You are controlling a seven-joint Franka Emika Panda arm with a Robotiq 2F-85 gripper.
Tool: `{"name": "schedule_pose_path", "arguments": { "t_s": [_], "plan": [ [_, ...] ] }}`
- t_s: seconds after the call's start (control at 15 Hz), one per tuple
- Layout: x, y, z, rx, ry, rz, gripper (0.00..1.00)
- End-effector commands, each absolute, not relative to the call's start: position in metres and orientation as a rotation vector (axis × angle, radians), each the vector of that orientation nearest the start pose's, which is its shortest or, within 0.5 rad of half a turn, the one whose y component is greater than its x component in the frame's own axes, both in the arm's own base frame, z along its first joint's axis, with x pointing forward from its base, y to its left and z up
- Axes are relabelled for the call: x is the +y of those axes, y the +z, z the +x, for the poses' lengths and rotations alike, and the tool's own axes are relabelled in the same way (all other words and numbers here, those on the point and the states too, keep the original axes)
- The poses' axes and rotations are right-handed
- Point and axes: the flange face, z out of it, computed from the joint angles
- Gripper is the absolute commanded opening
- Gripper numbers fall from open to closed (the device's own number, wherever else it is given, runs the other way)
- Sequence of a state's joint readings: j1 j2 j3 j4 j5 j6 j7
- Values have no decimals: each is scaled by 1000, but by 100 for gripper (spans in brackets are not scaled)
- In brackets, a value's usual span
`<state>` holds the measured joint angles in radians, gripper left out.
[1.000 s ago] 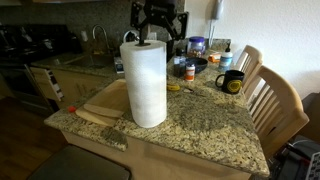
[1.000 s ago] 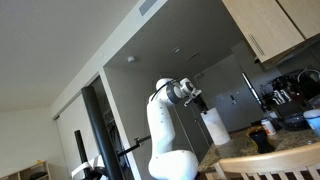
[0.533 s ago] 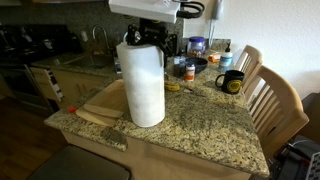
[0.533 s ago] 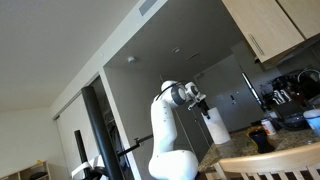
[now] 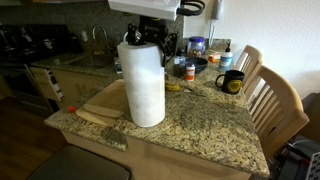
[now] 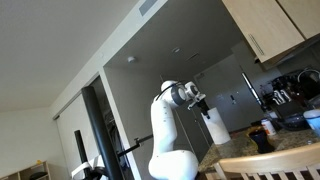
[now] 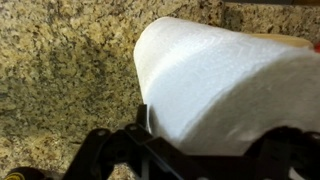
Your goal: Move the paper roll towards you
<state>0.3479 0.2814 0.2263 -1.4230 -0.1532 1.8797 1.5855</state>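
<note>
The paper roll is a tall white cylinder standing upright on the granite counter, beside a wooden board. My gripper is at the roll's top, coming from behind and above. In the wrist view the roll fills the space between my two dark fingers, and the left finger presses against its side. In an exterior view, the arm reaches out to the roll with the gripper at its top.
A wooden cutting board lies next to the roll. A black and yellow mug and several jars stand behind it. Two wooden chairs stand at the counter's side.
Over the last second my gripper came down from above the roll onto its top. My gripper began to close in the last half second.
</note>
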Motion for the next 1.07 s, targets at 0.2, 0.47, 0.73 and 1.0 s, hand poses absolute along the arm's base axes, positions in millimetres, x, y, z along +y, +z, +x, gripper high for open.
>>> {"name": "schedule_pose_path", "arguments": {
  "t_s": [0.2,0.47,0.73,1.0],
  "plan": [
    [323,565,571,1612,-193,-2660,38],
    [308,579,567,1737,-205,-2663,18],
    [282,622,556,1885,-323,-2654,8],
    [251,671,539,1973,-328,-2606,7]
  ]
}}
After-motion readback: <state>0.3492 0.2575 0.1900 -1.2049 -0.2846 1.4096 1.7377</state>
